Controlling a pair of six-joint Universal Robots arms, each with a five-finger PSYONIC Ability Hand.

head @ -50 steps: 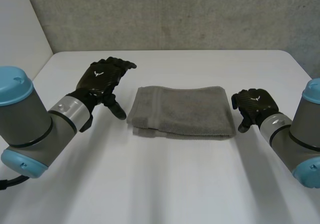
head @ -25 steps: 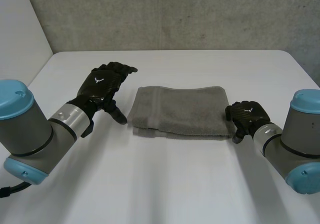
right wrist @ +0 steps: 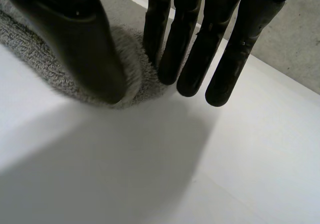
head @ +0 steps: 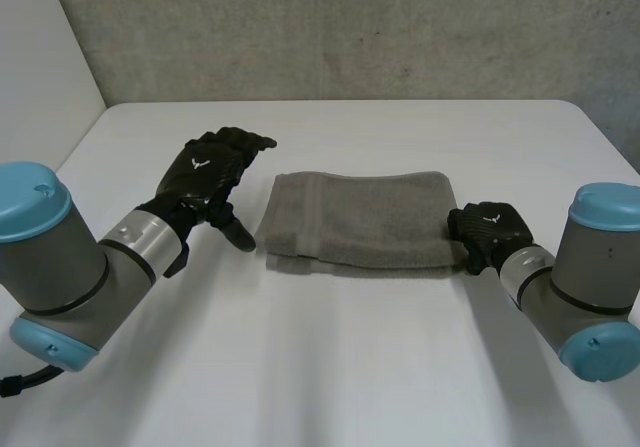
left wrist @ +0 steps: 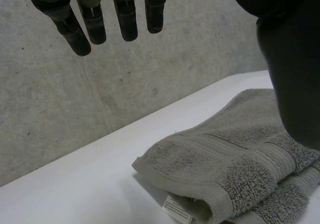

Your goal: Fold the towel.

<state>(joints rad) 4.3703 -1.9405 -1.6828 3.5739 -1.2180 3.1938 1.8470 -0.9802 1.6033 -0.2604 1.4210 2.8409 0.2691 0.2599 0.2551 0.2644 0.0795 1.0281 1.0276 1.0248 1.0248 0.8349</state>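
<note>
At the towel's (head: 360, 222) near right corner, the right hand (head: 490, 229) has straight fingers (right wrist: 192, 48) and a spread thumb (right wrist: 75, 38). The corner lies between them, not visibly clamped. The folded towel lies flat mid-table (head: 330, 367), its long axis running left to right. Just left of its left edge, the left hand (head: 212, 165) hangs with fingers (left wrist: 125, 18) extended and thumb apart, holding nothing.

towel (head: 360, 222): grey terry cloth, rough looped pile, flatter woven band seen | label (left wrist: 176, 210) near left hand (head: 207, 167): white, smooth, fabric-like | table (head: 330, 367): white, smooth, matt | wall (head: 350, 27): grey, rough, concrete-like | left hand, right hand (head: 489, 228): black, matt, plastic-looking | caps (head: 30, 187): light-blue, smooth, faint gloss noted
</note>
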